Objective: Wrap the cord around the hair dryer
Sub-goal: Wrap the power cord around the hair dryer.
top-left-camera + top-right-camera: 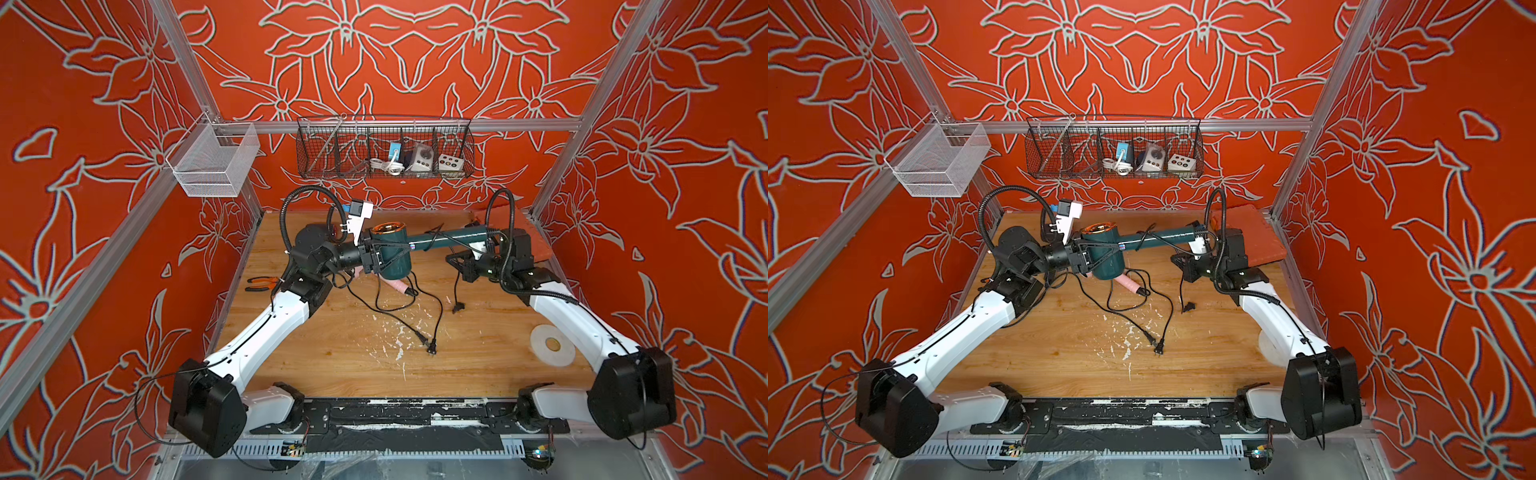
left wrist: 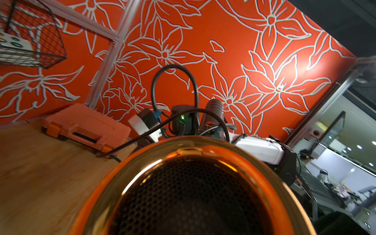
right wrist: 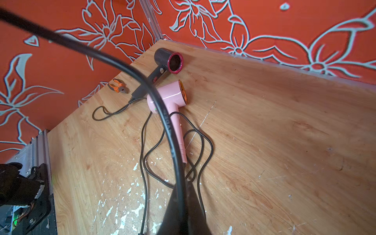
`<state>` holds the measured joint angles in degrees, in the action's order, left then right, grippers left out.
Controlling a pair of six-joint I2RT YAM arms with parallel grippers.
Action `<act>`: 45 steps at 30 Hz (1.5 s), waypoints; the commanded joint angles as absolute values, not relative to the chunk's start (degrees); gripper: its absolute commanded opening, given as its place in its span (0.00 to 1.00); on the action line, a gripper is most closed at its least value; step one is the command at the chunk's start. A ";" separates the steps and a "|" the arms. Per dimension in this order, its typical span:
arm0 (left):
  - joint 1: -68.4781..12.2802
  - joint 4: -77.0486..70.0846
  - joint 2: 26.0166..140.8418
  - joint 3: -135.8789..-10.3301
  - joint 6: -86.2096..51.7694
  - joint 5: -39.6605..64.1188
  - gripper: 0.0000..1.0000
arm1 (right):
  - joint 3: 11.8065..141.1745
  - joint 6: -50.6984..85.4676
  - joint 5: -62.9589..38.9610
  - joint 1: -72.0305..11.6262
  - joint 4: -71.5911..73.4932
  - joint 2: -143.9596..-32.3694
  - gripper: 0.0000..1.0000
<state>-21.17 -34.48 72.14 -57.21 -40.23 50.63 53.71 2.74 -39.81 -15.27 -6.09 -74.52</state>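
The pale wood-grain bench (image 1: 478, 345), flecked with white chips, spans the cell floor. Held level and well clear of it is the glossy teal hair dryer (image 1: 449, 240). Its stubby cylindrical barrel (image 1: 395, 268) ends in a copper-toned rim (image 2: 254, 162) around dark perforated mesh (image 2: 183, 199), and its straight handle points toward the right arm. The left end effector (image 1: 379, 257) is clamped across the barrel. The thin black cord (image 1: 456, 286) crosses the handle in one loop. It then passes through the right end effector (image 1: 455, 264), pinched together on it, and dangles to a small plug (image 1: 457, 308) at bench level.
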 commanded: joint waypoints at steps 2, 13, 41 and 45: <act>-19.49 -43.37 74.11 -59.88 -45.61 44.09 0.00 | 50.69 1.76 -35.89 -18.78 -6.18 -71.83 0.00; -14.37 -51.65 79.76 -63.14 -53.79 38.59 0.00 | 43.25 -0.77 -22.04 -31.41 -8.15 -69.13 0.00; -9.12 -55.66 82.39 -64.52 -58.18 34.93 0.00 | 41.50 -6.03 -5.74 -51.54 -15.64 -70.88 0.00; -9.14 -53.23 81.93 -64.60 -56.18 35.89 0.00 | 42.57 -6.35 -4.76 -51.64 -17.71 -69.08 0.00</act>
<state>-10.13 -46.68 84.27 -61.21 -57.23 38.44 43.42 -5.48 -5.91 -50.83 -10.46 -70.26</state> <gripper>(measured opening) 0.728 0.063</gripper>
